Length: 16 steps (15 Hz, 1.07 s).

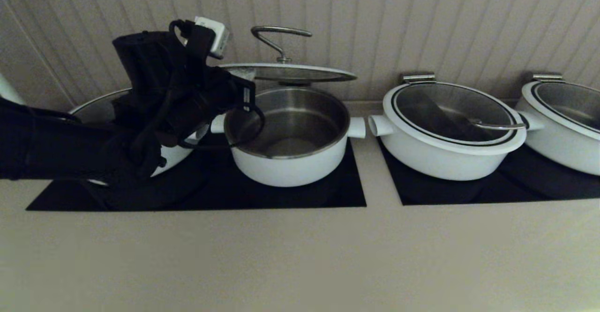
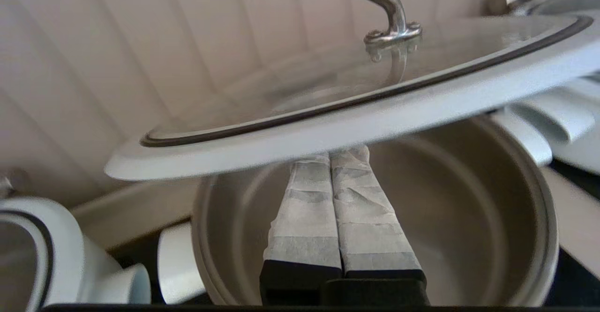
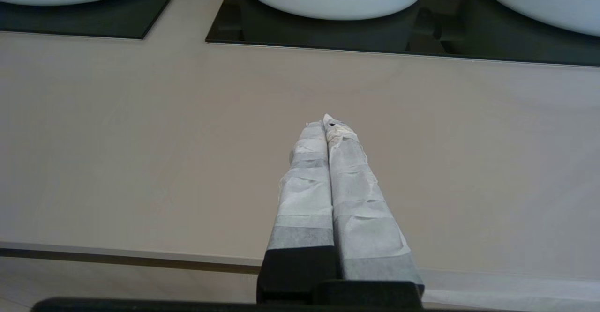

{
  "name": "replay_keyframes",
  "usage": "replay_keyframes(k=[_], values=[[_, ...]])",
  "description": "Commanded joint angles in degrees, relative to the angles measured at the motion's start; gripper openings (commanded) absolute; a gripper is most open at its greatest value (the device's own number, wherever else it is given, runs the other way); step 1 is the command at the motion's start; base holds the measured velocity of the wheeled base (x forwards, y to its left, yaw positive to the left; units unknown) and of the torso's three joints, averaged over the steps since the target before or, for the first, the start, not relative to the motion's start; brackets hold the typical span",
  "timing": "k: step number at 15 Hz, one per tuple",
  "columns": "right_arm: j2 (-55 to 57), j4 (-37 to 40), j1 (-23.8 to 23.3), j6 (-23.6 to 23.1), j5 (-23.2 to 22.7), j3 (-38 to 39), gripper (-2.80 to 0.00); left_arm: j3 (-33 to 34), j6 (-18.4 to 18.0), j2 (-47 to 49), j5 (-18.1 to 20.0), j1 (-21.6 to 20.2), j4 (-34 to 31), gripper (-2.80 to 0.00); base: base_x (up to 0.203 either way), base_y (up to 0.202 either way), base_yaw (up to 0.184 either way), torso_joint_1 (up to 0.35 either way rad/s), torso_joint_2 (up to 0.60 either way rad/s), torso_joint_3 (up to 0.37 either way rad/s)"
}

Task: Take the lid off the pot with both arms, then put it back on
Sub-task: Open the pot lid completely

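The lid point(image 1: 290, 72) is tilted open at the back of the pot point(image 1: 290, 162), its front edge raised, its steel bar handle point(image 1: 280, 32) on top. My left gripper point(image 2: 330, 155) is shut and empty; its taped fingertips press up against the underside of the lid's white rim point(image 2: 356, 120), over the pot's steel inside point(image 2: 468, 218). In the head view the left arm point(image 1: 164, 101) reaches in from the left and the tips show at the lid's left edge. My right gripper point(image 3: 326, 122) is shut and empty above the beige counter, out of the head view. The lid's hinge tab is hidden.
A wider lidded white pot point(image 1: 450, 129) stands right of the pot, another point(image 1: 567, 124) at the far right, and one point(image 1: 93, 108) behind my left arm. All sit on black cooktops point(image 1: 328, 190). The ribbed wall is close behind. Bare beige counter point(image 1: 300, 256) lies in front.
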State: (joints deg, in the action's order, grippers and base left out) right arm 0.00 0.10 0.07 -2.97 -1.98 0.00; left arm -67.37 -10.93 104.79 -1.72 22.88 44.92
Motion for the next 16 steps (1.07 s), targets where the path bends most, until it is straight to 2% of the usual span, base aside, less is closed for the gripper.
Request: replay_keyframes(k=[1, 8, 16], values=[[0.1, 0.0, 0.0, 0.0, 0.0, 0.0, -2.8, -0.8, -0.1, -0.5, 0.0, -0.1, 0.3, -2.8, 0.0, 0.0, 0.0, 0.0, 0.0, 0.0], [0.1, 0.0, 0.0, 0.0, 0.0, 0.0, -2.8, -3.6, -0.3, -0.3, 0.0, -0.7, 0.3, -2.8, 0.0, 0.0, 0.0, 0.0, 0.0, 0.0], [0.1, 0.0, 0.0, 0.0, 0.0, 0.0, -2.8, -3.7, -0.2, 0.7, 0.0, -0.7, 1.9, -2.8, 0.0, 0.0, 0.0, 0.0, 0.0, 0.0]])
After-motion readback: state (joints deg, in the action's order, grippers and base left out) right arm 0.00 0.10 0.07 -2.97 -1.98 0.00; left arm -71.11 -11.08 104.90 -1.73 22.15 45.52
